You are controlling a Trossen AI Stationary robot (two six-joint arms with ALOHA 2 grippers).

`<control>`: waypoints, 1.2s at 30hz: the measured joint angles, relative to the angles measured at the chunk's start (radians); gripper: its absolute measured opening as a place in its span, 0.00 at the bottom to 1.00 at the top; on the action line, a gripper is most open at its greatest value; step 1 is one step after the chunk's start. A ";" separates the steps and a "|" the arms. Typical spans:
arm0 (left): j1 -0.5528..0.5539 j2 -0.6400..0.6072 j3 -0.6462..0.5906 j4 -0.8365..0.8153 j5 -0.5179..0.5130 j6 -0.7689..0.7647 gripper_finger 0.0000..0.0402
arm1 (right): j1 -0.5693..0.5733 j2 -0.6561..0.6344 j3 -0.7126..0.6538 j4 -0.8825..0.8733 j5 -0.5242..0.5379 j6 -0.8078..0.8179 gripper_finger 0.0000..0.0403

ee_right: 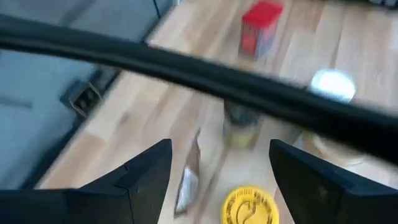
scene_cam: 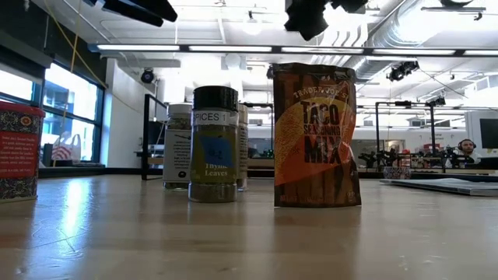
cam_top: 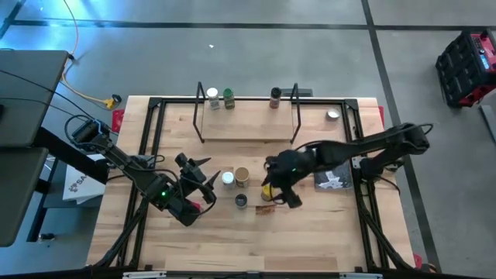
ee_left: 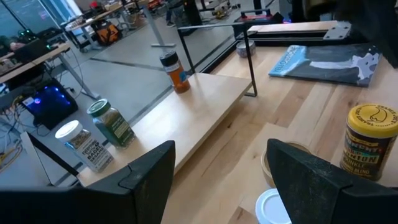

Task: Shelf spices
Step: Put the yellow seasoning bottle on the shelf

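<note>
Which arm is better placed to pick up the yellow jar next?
Right, probably. The right gripper hangs open just above the yellow jar, which sits between its fingers in its wrist view. The left gripper, also open, is farther away.

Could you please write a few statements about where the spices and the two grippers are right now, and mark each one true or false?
1. Three jars stand on the shelf. True: a white-lidded jar, a green jar and a dark-lidded jar.
2. The left gripper holds the yellow jar. False: its fingers are open and empty.
3. The brown packet lies flat. False: it stands upright on the table.
4. The right gripper is open above the yellow jar. True.
5. The red box is on the shelf. False: it stands on the table.
</note>
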 joint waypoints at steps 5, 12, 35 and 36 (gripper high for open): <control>0.005 0.000 0.000 0.001 0.004 -0.012 0.62 | 0.011 0.142 0.137 -0.237 0.048 -0.083 0.67; 0.005 0.000 0.000 0.001 0.008 -0.018 0.62 | 0.010 0.291 0.284 -0.419 0.124 -0.191 0.76; 0.005 0.000 0.000 0.001 0.013 -0.023 0.62 | -0.016 0.352 0.295 -0.461 0.171 -0.215 0.51; 0.005 0.000 0.000 0.000 0.013 -0.024 0.62 | -0.020 0.349 0.295 -0.460 0.170 -0.207 0.51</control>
